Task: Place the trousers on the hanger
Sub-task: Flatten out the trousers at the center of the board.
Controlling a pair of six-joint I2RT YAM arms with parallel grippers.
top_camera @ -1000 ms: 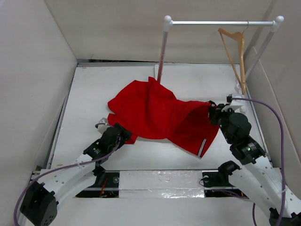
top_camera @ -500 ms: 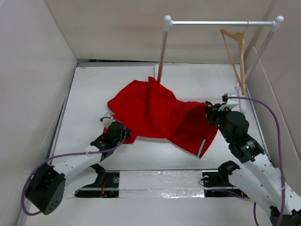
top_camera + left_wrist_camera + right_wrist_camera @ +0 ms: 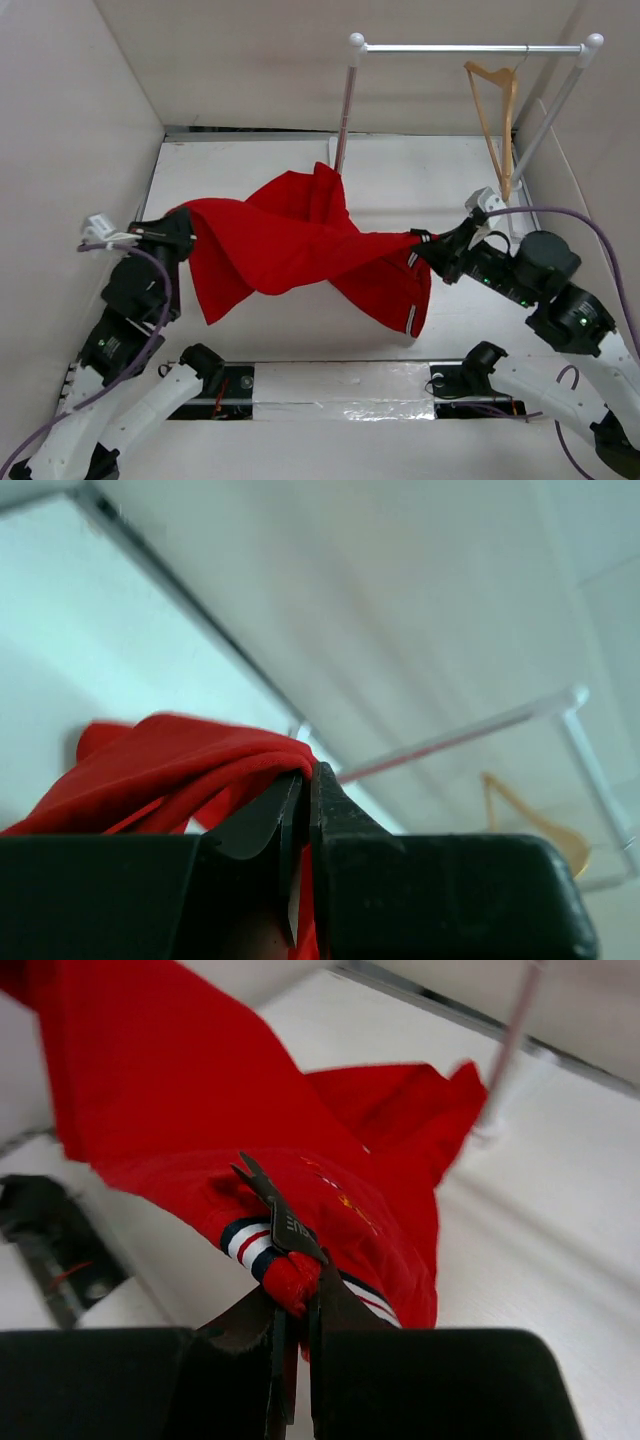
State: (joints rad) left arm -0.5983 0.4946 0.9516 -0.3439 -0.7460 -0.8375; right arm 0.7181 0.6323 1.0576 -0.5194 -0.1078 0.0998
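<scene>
The trousers (image 3: 290,245) hang stretched btw. the two grippers, lifted over mid-table. Their far part reaches down just beside the left post of the clothes rail (image 3: 470,48).

The left gripper (image 3: 185,225) sits at the trousers' left end, jaws clenched on a fold of red fabric; the left wrist view shows the cloth pinched right at the closed tips. The right gripper (image 3: 425,245) is at the right end, clamped on the striped waistband (image 3: 250,1245) — the right wrist view shows the band bunched up against the fingertips.

One loose flap droops below the left gripper. Another, w/ a striped edge, hangs near-right of centre above the table (image 3: 400,170).

The hanger (image 3: 497,120) hangs by its hook at the rail's right end, far right — well apart from the trousers and both grippers.

Count: 1 pair of trousers, 1 hanger, 1 rail, 2 grippers.
</scene>
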